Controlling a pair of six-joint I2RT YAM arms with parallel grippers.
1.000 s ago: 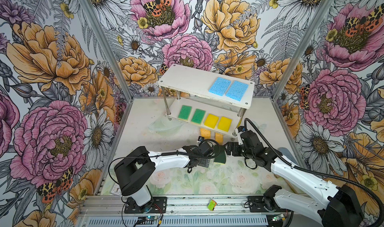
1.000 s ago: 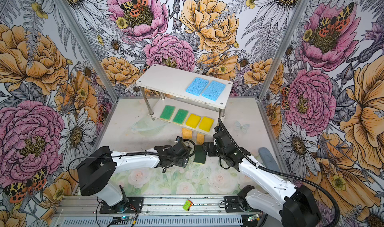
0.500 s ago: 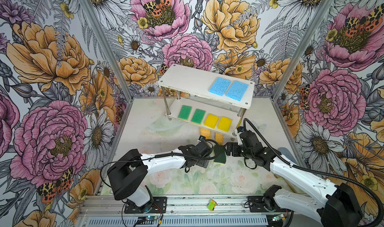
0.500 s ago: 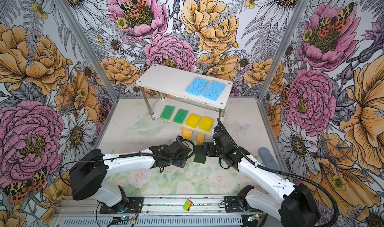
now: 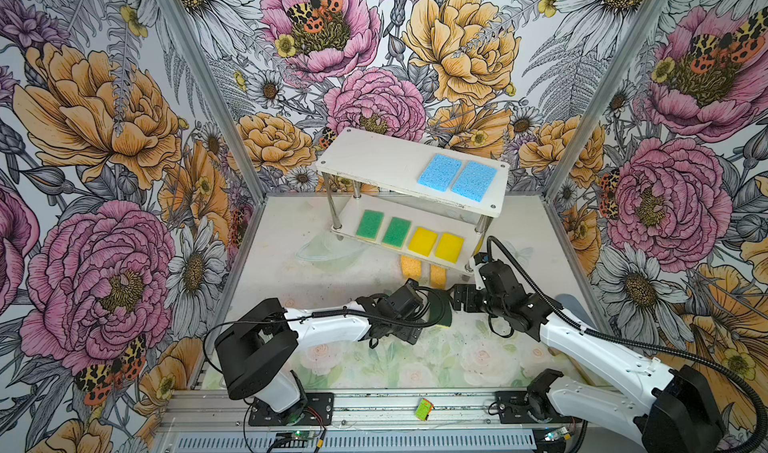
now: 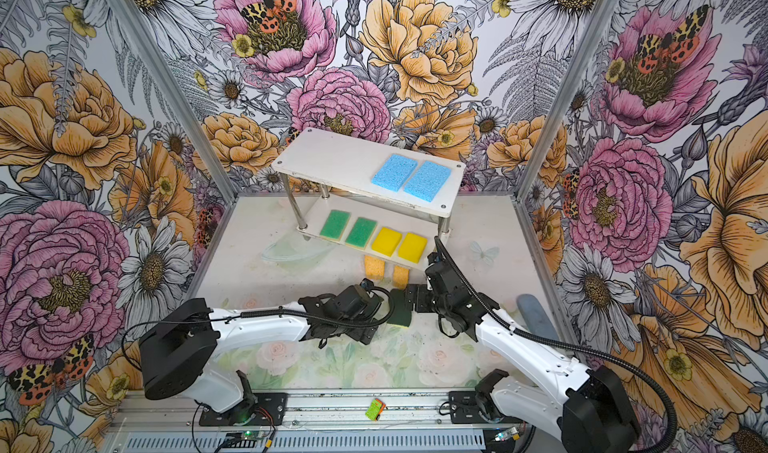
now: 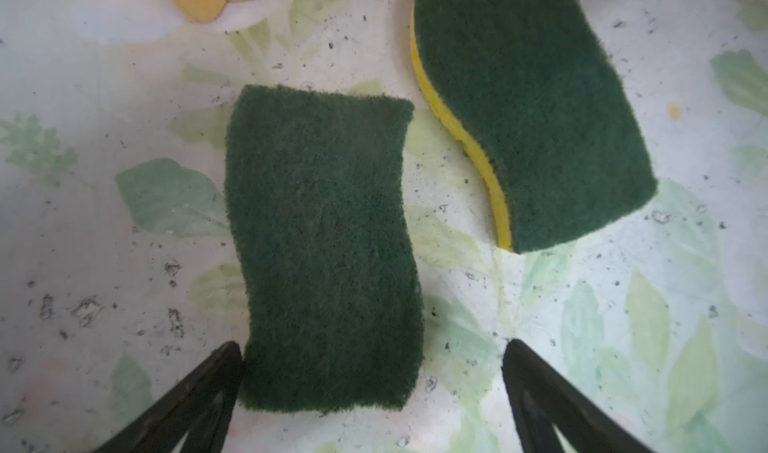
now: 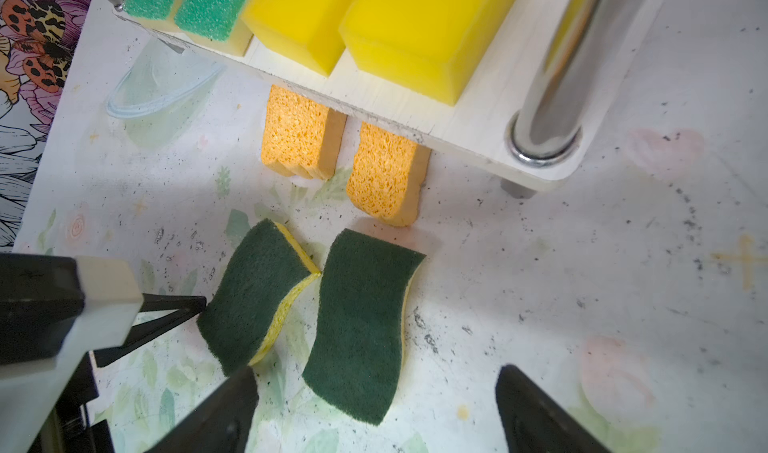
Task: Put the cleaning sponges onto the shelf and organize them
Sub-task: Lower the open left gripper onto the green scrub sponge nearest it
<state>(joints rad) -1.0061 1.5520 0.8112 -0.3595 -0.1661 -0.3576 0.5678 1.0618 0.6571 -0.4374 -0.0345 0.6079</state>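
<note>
Orange sponges (image 8: 299,133) lie half hidden under the shelf (image 8: 457,127). Left gripper (image 7: 372,349) and right gripper (image 8: 374,374) gape wide, empty, over dark green sponges (image 7: 324,243).

Two blue sponges (image 5: 439,171) atop shelf (image 5: 374,160)

In both top views, the shelf (image 5: 374,164) is hiding the orange sponges' (image 5: 410,269) far ends from you; the left arm (image 5: 328,326) is covering one dark sponge (image 7: 324,243).
</note>
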